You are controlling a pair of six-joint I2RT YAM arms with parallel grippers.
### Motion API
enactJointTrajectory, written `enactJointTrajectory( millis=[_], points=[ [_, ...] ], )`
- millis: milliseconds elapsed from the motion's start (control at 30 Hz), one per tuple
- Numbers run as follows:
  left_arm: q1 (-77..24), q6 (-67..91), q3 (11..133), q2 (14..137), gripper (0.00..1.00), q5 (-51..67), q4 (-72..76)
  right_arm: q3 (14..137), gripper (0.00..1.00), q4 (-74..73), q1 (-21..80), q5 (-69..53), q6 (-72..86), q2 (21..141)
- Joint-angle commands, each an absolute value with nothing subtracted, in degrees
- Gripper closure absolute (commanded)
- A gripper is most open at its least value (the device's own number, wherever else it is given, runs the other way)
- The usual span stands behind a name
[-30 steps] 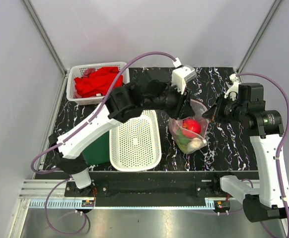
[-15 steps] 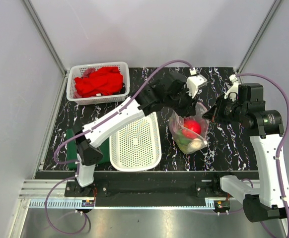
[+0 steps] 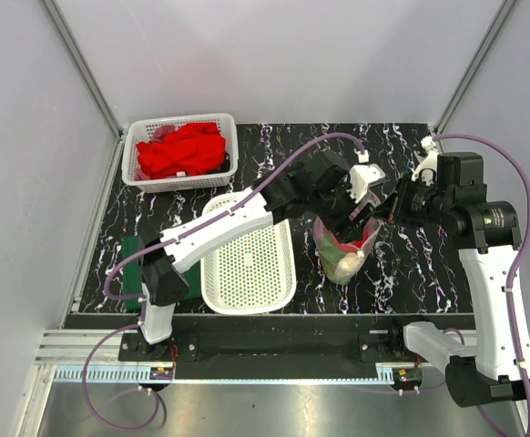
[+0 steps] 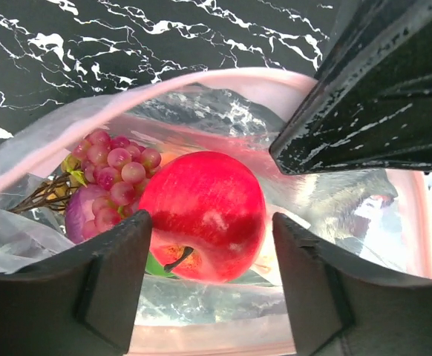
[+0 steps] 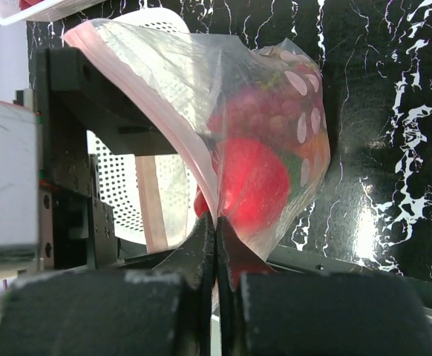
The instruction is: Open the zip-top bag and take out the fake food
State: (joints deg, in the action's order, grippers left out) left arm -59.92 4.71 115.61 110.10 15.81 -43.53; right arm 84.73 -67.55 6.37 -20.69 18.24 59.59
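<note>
The clear zip-top bag point(image 3: 341, 256) stands on the black table, its pink-rimmed mouth point(image 4: 201, 75) held open. My right gripper point(image 5: 216, 228) is shut on the bag's rim and shows at the bag's right in the top view point(image 3: 391, 209). My left gripper point(image 4: 212, 222) is open and reaches into the mouth, one finger on each side of the red apple point(image 4: 205, 215), not touching it. Purple grapes point(image 4: 116, 174) and a purple onion point(image 4: 82, 215) lie left of the apple. Through the bag wall the right wrist view shows the apple point(image 5: 253, 182) and grapes point(image 5: 268, 111).
A white perforated tray point(image 3: 247, 264) lies left of the bag, under the left arm. A white basket point(image 3: 137, 177) with a red cloth point(image 3: 181, 150) stands at the back left. A green object point(image 3: 130, 264) lies at the table's left edge.
My left gripper has come down over the bag's mouth, now covering the apple from above. The bag looks narrower. The right arm has held still.
</note>
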Motion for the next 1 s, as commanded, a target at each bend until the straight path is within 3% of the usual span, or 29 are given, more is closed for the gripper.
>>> enactJointTrajectory(
  millis=[0, 67, 100, 267, 533, 600, 667, 767, 967],
  points=[
    [-60.3, 1.8, 114.3, 109.7, 0.23, 16.5, -42.0, 86.7, 1.00, -66.7, 6.4, -22.3, 18.8, 59.2],
    [-60.4, 1.5, 114.1, 110.2, 0.21, 16.5, -42.3, 86.7, 1.00, -66.8, 6.5, -22.4, 18.8, 59.3],
    [-60.4, 1.5, 114.0, 110.5, 0.14, 16.4, -42.3, 86.8, 1.00, -66.9, 6.5, -22.4, 18.8, 59.4],
    [-60.8, 0.8, 113.5, 111.7, 0.01, 16.3, -42.3, 87.0, 1.00, -67.1, 6.5, -22.0, 18.5, 59.4],
    [-60.9, 0.4, 112.9, 113.5, 0.01, 18.1, -42.3, 86.6, 1.00, -67.1, 6.5, -21.4, 18.7, 59.3],
    [-60.9, 0.5, 112.7, 112.9, 0.06, 17.6, -42.1, 86.3, 1.00, -67.1, 6.5, -21.2, 18.8, 59.1],
    [-61.0, 0.6, 112.6, 112.3, 0.19, 16.3, -41.6, 85.9, 1.00, -67.1, 6.5, -21.2, 18.7, 58.8],
    [-61.3, 0.7, 113.6, 111.4, 0.49, 13.7, -41.5, 85.0, 1.00, -67.1, 6.5, -20.7, 18.8, 58.1],
    [-62.0, 1.9, 115.8, 107.3, 0.74, 10.6, -41.5, 83.5, 1.00, -67.1, 6.5, -18.9, 17.8, 57.0]
  ],
)
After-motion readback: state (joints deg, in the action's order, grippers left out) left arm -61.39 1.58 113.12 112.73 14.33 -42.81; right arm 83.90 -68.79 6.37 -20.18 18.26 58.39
